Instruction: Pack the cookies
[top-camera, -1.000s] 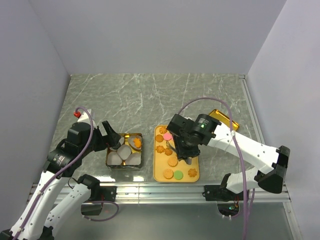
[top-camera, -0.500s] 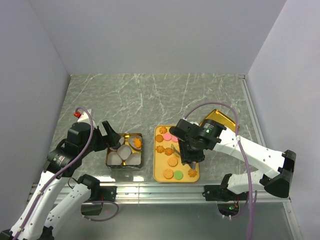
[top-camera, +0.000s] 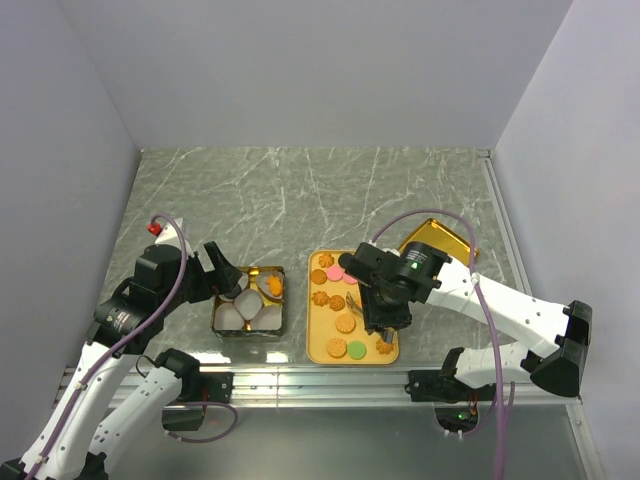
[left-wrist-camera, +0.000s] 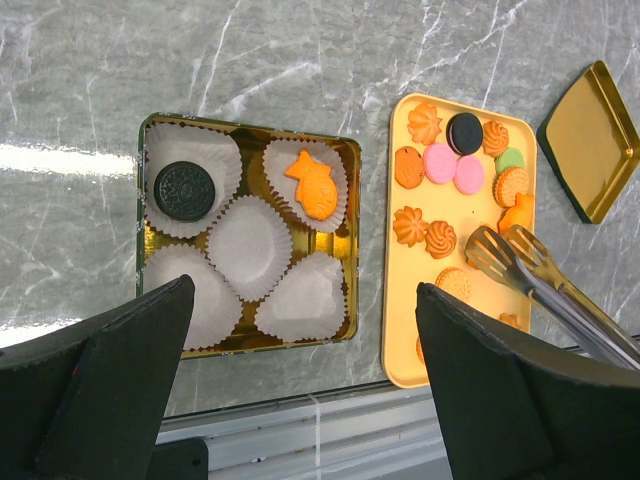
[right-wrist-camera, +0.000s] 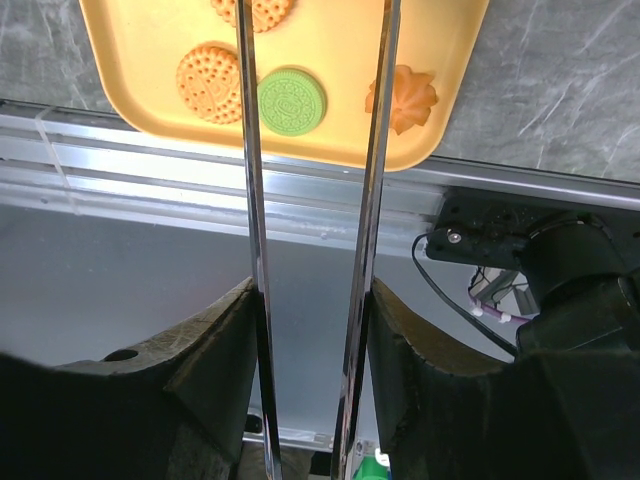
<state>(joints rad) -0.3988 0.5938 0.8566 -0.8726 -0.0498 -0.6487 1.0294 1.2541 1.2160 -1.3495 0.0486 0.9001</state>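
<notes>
1. My left gripper (left-wrist-camera: 305, 288) hangs over the gold tin (left-wrist-camera: 245, 128) with its fingers spread as wide as they go and nothing between them.
2. My right gripper (right-wrist-camera: 308, 300) is clamped on a pair of metal tongs (left-wrist-camera: 535, 280). In the right wrist view the two steel arms run out between its fingers, parallel and apart.
3. The tongs' tips sit over the near half of the yellow tray (top-camera: 320, 350), close to a tan round, with a gap between them and no biscuit in it. I cannot tell whether they touch the tray.
4. Most of the cookies (left-wrist-camera: 440, 163) lie loose on that tray. Pink discs, a dark chocolate disc (left-wrist-camera: 464, 132) and orange flower shapes are at the far end. A tan round (right-wrist-camera: 210, 78), a green disc (right-wrist-camera: 290, 100) and a flower shape (right-wrist-camera: 402, 97) lie along the near edge.
5. Two biscuits are in the tin, each in its own white paper cup (left-wrist-camera: 248, 245): a dark disc (left-wrist-camera: 184, 190) in the far left cup and an orange fish-shaped one (left-wrist-camera: 312, 185) in the far right cup. The other three cups hold nothing.
6. The tin stands just left of the tray on the marble-patterned table (top-camera: 300, 190), apart from it.
7. The tin's gold lid (top-camera: 445, 235) lies to the right of the tray, partly under my right arm.
</notes>
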